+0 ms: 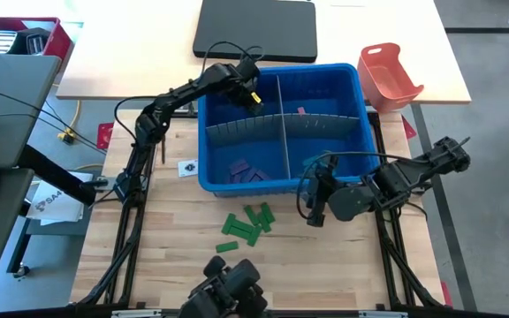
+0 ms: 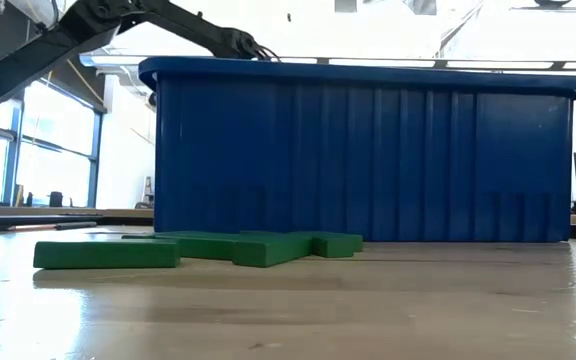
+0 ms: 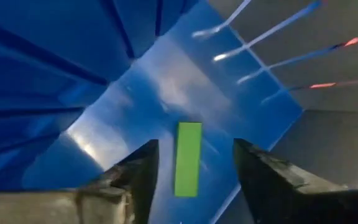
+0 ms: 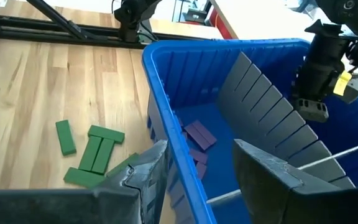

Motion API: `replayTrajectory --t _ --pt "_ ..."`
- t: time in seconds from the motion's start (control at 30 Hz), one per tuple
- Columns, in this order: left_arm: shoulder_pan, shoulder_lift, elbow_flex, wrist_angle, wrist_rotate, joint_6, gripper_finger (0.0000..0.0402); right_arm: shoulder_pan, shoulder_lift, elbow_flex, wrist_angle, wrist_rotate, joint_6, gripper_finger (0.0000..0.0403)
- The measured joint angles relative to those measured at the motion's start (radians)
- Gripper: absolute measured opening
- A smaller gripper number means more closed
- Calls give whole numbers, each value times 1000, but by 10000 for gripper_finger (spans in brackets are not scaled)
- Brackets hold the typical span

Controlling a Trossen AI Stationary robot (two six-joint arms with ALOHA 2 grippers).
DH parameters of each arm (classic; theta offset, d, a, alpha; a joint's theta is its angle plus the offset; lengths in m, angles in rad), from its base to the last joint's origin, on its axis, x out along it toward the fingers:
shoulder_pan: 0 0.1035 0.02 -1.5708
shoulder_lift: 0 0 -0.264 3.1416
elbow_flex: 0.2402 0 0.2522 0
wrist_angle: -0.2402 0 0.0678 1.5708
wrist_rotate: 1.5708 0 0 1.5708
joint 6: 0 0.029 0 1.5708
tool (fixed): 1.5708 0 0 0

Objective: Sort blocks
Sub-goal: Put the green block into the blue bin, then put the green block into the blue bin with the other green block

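A blue bin [image 1: 283, 181] stands mid-table, split into compartments by grey slotted dividers [image 1: 283, 131]. My left gripper [image 1: 253, 97] reaches down into the far left compartment and stands open. A green block [image 3: 188, 158] shows below it on the blue floor, between the fingers with a gap on each side. Purple blocks [image 1: 246, 170] lie in the near left compartment, and a pink one [image 1: 300, 110] lies in the far right. Several green blocks [image 1: 247, 225] lie flat on the wood in front of the bin. My right gripper [image 4: 197, 180] hovers open above the bin's near wall [image 4: 166, 118], holding nothing.
An orange-red tray [image 1: 389, 75] stands past the bin's far right corner, and a black flat case [image 1: 254, 28] lies on the white table behind. A red box [image 1: 25, 35] sits far left. A dark device [image 1: 228, 291] stands at the near edge.
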Motion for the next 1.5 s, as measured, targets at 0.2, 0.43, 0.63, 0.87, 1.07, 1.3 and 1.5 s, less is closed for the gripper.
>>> replayTrajectory --t 0.2,0.43,0.63,0.87,1.07,1.3,1.5 --pt "7 -107 9 -2 56 23 242 17 2 0 -53 1 59 171" --pt "-80 -339 5 -64 38 144 240 45 34 0 -57 27 62 171" --pt "-320 -605 -192 -79 29 215 231 89 116 0 -58 28 32 171" --pt "-791 -998 -823 276 -112 42 218 153 224 0 -56 29 86 171" --pt "-1181 -1208 -1451 903 -261 -129 216 189 272 -1 -56 73 186 171" --pt "-1389 -1059 -1877 1498 -527 -136 216 209 273 -1 -54 183 249 171" --pt "-1417 -829 -1846 1547 -554 -180 216 206 272 -1 -48 221 281 171"
